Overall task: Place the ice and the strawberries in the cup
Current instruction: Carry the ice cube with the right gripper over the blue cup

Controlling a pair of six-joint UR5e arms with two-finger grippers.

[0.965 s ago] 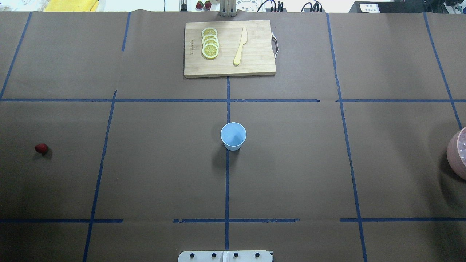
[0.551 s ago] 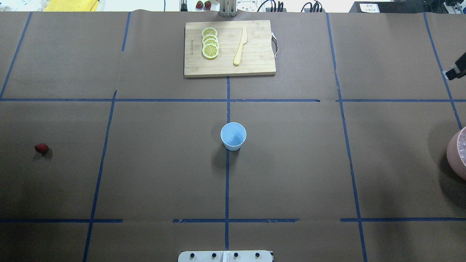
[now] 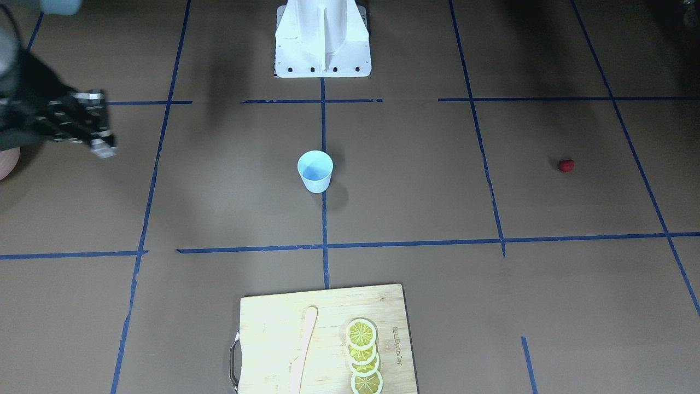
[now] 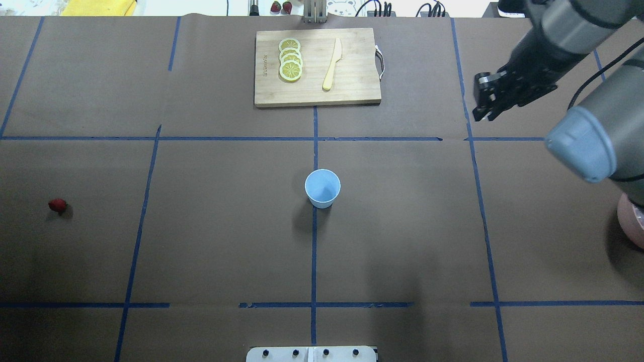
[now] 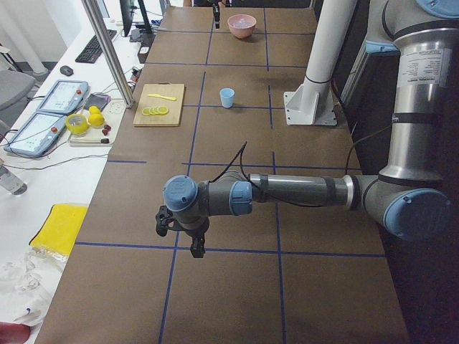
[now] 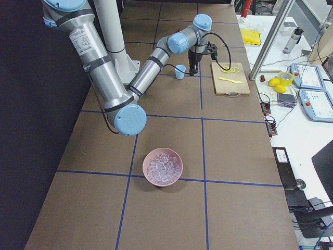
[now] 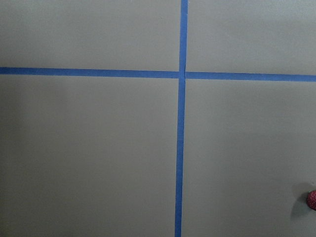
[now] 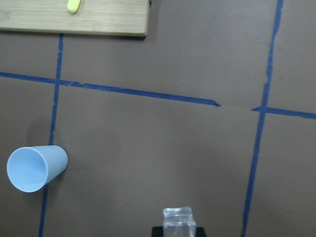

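The pale-blue cup [image 4: 322, 187] stands upright at the table's middle and also shows in the right wrist view [image 8: 34, 168]. My right gripper [image 4: 482, 111] hangs above the table to the cup's far right. It is shut on a clear ice cube [image 8: 177, 223]. More ice fills the pink bowl [image 6: 163, 166]. The red strawberry [image 4: 57, 205] lies alone at the far left and shows at the edge of the left wrist view [image 7: 312, 199]. My left gripper [image 5: 197, 247] shows only in the exterior left view, well above the table. I cannot tell whether it is open or shut.
A wooden cutting board [image 4: 352, 85] lies at the far middle with lemon slices [image 4: 290, 59] and a pale knife [image 4: 332, 63]. The robot's base [image 3: 322, 38] stands at the near edge. Blue tape lines cross the brown table cover.
My right arm has swung into the overhead view from the right edge. Its gripper has moved left, closer to the cup. The cup and the strawberry have not moved.
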